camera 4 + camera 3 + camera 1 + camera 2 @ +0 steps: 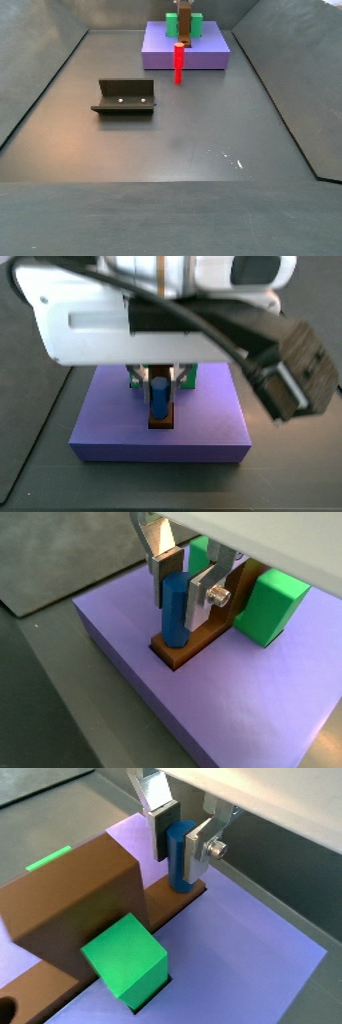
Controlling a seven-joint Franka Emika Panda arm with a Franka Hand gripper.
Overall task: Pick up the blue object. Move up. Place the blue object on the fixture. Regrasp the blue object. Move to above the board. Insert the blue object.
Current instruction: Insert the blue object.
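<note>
Silver plates of the claw [178, 584] fill the near part of both wrist views, clamped on the blue peg [175, 607], which stands upright between the dark pads. One finger [205, 592] presses its flank, and the peg's lower end meets the end of the brown strip [186, 645] lying on the lavender board [227, 707]. In a wrist view the same peg [179, 848] shows as a dark blue column squeezed between the plates, its foot at the strip [174, 908], with a green block [128, 958] and a tall brown block [74, 903] closer to the lens on the board [254, 938].

In a side view the arm's white housing hides most of the claw [159, 384] (only the fingers' lower ends peek out), and the peg [159, 401] hangs upright over the strip [162, 421] on the board [160, 436].

Seen from the side camera farther off, the dark floor [201, 130] comes first, then the fixture [126, 96] standing alone on it, well apart from the board [203, 52]. A red peg [179, 64] stands upright in front of the board's front edge. The green block [186, 22] sits on the board near the middle.
</note>
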